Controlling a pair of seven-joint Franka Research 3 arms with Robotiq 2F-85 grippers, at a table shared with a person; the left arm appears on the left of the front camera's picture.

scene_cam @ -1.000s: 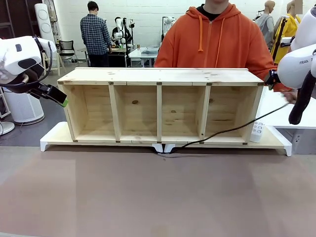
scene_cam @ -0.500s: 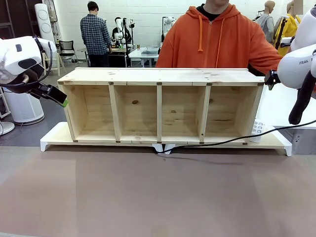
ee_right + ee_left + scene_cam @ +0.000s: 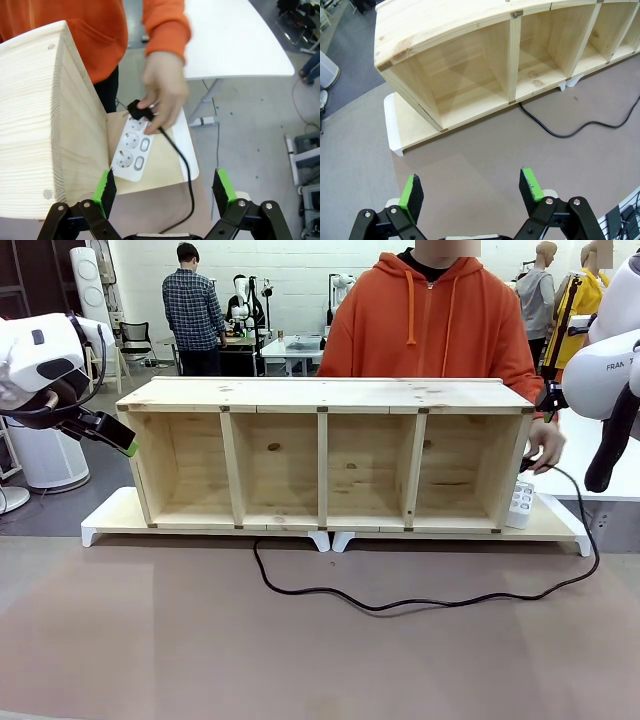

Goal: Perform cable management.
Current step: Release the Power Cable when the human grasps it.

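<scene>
desk [image 3: 300, 640]: brown top, wooden shelf [image 3: 325, 452] on it
cable [image 3: 400, 602]: looped over the desk, plug in the person's hand [image 3: 162, 90], seemingly at the power strip [image 3: 132, 150]
left pincer [image 3: 470, 189]: spread, empty
right pincer [image 3: 165, 187]: spread, empty

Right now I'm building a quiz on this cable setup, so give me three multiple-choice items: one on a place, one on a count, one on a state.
1. Where does the cable lie?
A. on the shelf's top
B. on the table before the shelf
C. inside a compartment

2. How many compartments has the wooden shelf?
A. two
B. four
C. six

3. How is the right gripper?
A. open, holding nothing
B. shut on the plug
C. shut on the power strip

Key: 1 B, it loops over the brown tabletop. 2 B, three dividers. 3 A, the person's hand holds the plug.
</scene>
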